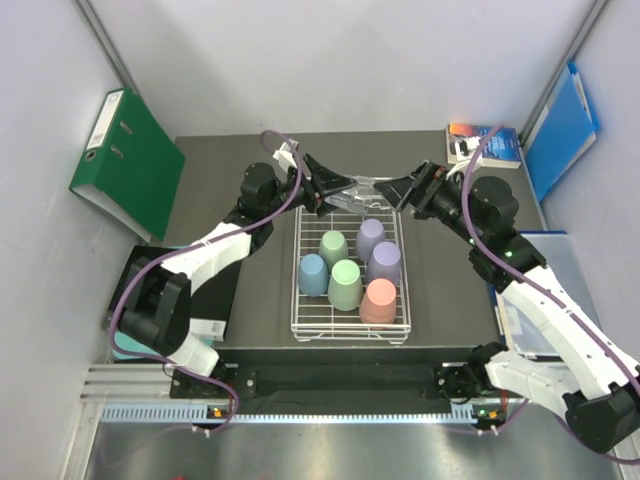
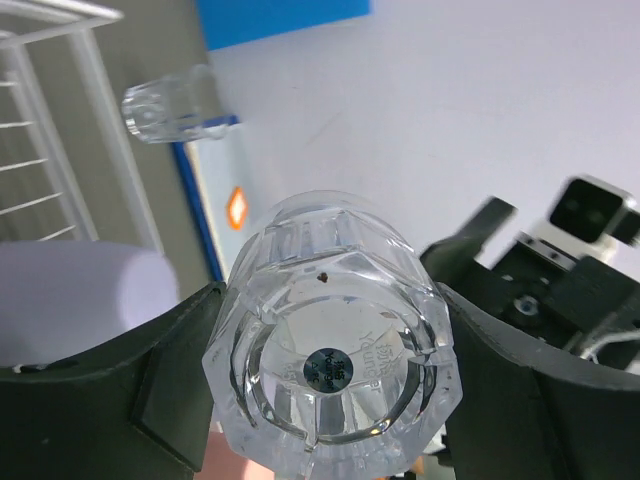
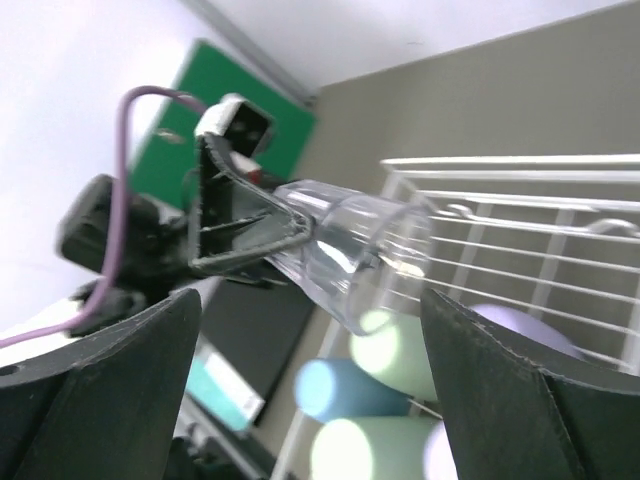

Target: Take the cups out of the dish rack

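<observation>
The white wire dish rack (image 1: 300, 300) holds several upturned pastel cups: a blue one (image 1: 313, 273), two mint ones (image 1: 346, 284), two lilac ones (image 1: 384, 262) and a pink one (image 1: 378, 299). Over the rack's far end my left gripper (image 1: 335, 195) (image 2: 330, 330) is shut on a clear glass (image 2: 335, 340) (image 1: 352, 192). The glass lies level, its base facing the left wrist camera. My right gripper (image 1: 402, 190) (image 3: 310, 300) faces the glass's mouth (image 3: 385, 250) with its jaws wide open and touching nothing. A second clear glass (image 2: 170, 105) shows small beyond the rack's corner.
A green binder (image 1: 130, 165) leans at the back left and a blue folder (image 1: 562, 130) at the back right. A book (image 1: 485, 142) lies behind the right arm. A dark pad with a teal-edged box (image 1: 215, 300) sits left of the rack.
</observation>
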### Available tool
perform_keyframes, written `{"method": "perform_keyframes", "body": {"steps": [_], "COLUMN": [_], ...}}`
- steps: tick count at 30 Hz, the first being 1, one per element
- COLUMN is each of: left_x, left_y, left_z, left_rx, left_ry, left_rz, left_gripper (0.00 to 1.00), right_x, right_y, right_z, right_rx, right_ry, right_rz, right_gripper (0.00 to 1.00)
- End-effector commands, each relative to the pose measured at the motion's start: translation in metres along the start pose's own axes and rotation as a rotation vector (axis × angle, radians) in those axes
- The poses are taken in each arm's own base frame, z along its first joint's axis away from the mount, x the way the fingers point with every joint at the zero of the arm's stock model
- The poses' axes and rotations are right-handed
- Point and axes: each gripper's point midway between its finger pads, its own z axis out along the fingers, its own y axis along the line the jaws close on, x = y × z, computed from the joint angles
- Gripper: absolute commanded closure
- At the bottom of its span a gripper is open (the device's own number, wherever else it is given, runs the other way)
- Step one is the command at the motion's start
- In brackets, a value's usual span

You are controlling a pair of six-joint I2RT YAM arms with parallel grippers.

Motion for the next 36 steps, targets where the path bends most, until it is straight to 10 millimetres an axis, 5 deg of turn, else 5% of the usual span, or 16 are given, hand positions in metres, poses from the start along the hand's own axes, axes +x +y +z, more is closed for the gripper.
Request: {"method": "perform_keyframes", "body": {"steps": [1, 18, 22, 24, 26, 27, 29, 31, 36], "left_x": [0.006, 0.032, 0.033, 0.032, 0.030, 0.030, 0.025, 0.014, -0.040], "left_y": [-0.081, -0.106, -0.106, -0.105, -0.098, -0.097, -0.092, -0.088, -0.054], "left_z": [-0.019, -0.001, 0.003, 0.004, 0.008, 0.009, 0.011, 0.013, -0.002], "left_rx": [0.291, 0.385, 0.380, 0.369, 0.332, 0.322, 0.287, 0.233, -0.005], "left_ry": [0.033, 0.124, 0.132, 0.126, 0.122, 0.122, 0.112, 0.084, -0.093], "left_rz": [0.096, 0.082, 0.079, 0.084, 0.087, 0.094, 0.107, 0.111, 0.129], "left_gripper": [1.00, 1.00, 1.00, 1.00, 0.99, 0.94, 0.41, 0.01, 0.01], "right_x": [-0.007, 0.022, 0.023, 0.022, 0.023, 0.020, 0.020, 0.010, -0.020], "right_y": [0.047, 0.046, 0.042, 0.040, 0.038, 0.039, 0.037, 0.039, 0.018], "right_z": [0.007, 0.035, 0.037, 0.036, 0.035, 0.032, 0.028, 0.020, -0.006], "right_rx": [-0.233, -0.288, -0.272, -0.261, -0.244, -0.244, -0.226, -0.211, 0.003], "right_ry": [-0.007, 0.111, 0.109, 0.102, 0.107, 0.099, 0.104, 0.076, -0.005], "right_rz": [0.082, 0.126, 0.126, 0.113, 0.098, 0.089, 0.067, 0.042, -0.046], "right_gripper": [0.11, 0.37, 0.68, 0.93, 1.00, 1.00, 1.00, 1.00, 1.00]}}
